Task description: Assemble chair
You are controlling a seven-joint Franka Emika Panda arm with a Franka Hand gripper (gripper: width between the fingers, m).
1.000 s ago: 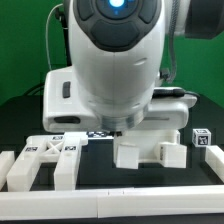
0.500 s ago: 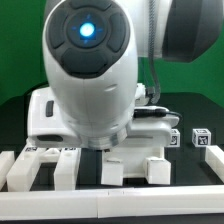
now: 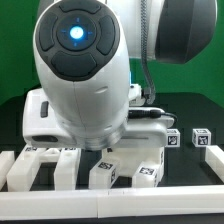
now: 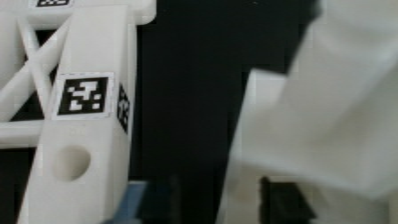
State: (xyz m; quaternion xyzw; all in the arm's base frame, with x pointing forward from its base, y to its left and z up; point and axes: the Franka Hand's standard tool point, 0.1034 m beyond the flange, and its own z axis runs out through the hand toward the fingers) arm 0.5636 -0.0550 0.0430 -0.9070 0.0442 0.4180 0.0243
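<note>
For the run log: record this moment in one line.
arm: low over parts | X-braced panel: lying, exterior view's left | blocky chair part: centre, tags showing

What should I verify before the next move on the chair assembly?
1. Hand open or shut: cannot tell; the arm hides it in the exterior view.
2. Anything held: cannot tell.
3. X-braced panel tag sharp in the wrist view: ok.
4. Rightmost tagged block, exterior view, clear of the arm: ok.
5. Blurred white part across the gap from the panel identified: not ok.
</note>
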